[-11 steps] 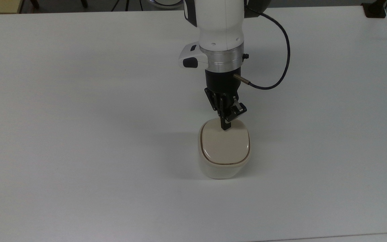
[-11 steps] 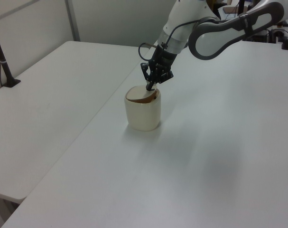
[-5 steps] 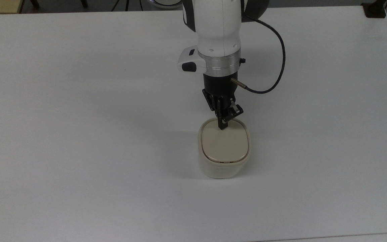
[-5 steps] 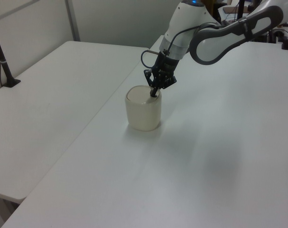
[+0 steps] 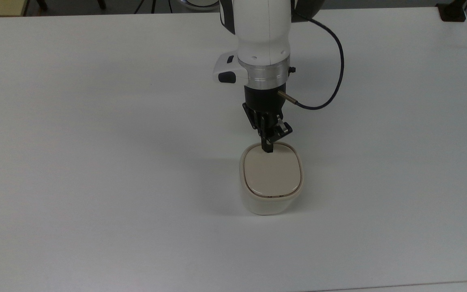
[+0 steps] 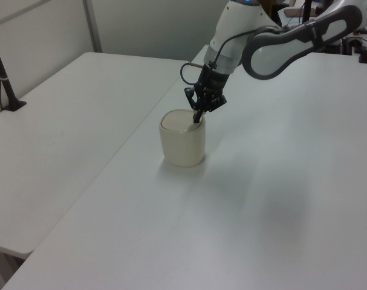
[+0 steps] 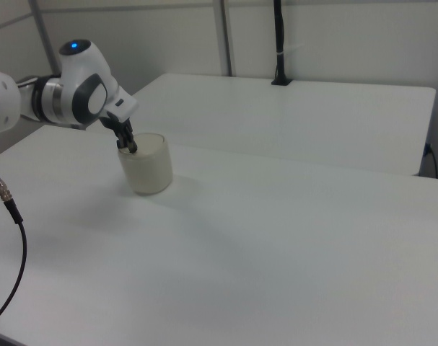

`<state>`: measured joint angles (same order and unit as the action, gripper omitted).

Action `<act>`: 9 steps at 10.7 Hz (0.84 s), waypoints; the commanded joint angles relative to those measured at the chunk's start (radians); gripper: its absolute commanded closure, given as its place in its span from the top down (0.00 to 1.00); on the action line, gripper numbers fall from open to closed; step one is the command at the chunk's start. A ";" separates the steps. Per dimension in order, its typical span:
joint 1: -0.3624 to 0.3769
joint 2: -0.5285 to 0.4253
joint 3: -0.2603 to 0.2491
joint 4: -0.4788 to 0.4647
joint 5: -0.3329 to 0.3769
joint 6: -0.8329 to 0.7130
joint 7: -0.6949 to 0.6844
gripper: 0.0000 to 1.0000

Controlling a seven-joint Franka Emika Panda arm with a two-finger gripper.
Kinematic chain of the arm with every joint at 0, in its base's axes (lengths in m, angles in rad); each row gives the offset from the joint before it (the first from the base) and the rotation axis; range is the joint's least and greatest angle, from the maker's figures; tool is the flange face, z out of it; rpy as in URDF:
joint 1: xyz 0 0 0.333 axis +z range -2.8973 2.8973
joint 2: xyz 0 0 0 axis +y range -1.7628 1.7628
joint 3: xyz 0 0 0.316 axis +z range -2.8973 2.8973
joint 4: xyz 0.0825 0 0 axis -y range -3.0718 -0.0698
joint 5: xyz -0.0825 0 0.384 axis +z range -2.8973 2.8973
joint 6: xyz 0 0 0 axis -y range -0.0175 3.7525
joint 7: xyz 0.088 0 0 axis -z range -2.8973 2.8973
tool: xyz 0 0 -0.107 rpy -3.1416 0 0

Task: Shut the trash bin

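We find the gripper (image 5: 266, 149) with its fingers pressed together into a single black tip, holding nothing. That tip rests on or just above the far edge of the beige lid (image 5: 273, 172), as the top view shows it. The rest of the lid extends from the fingertips toward the top view's bottom. The trash bin (image 5: 270, 205) stands upright directly beneath the fingers on the white table (image 5: 95, 162), well apart from every table edge.

In our judgement the lid lies flat and seated inside the rim, so the closing looks done or very nearly so.

Risks noted:
- Contact sits off-centre near one edge; further downward force there could tip the light bin or skid it across the smooth table.
- We cannot tell whether the lid has latched; if it is sprung, it may rise once the fingers lift.
- A sideways withdrawal could drag the bin along.
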<state>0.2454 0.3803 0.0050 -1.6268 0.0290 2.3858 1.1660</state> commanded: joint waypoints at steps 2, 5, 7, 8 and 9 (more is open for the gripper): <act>-0.043 -0.199 0.004 -0.002 -0.012 -0.297 -0.161 0.04; -0.107 -0.348 0.004 -0.007 -0.011 -0.540 -0.283 0.92; -0.152 -0.421 0.006 -0.010 0.000 -0.667 -0.432 1.00; -0.179 -0.452 0.006 -0.013 0.003 -0.713 -0.501 1.00; -0.193 -0.472 0.006 -0.018 0.003 -0.741 -0.578 1.00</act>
<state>0.0939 -0.0201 0.0030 -1.6009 0.0290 1.7090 0.7448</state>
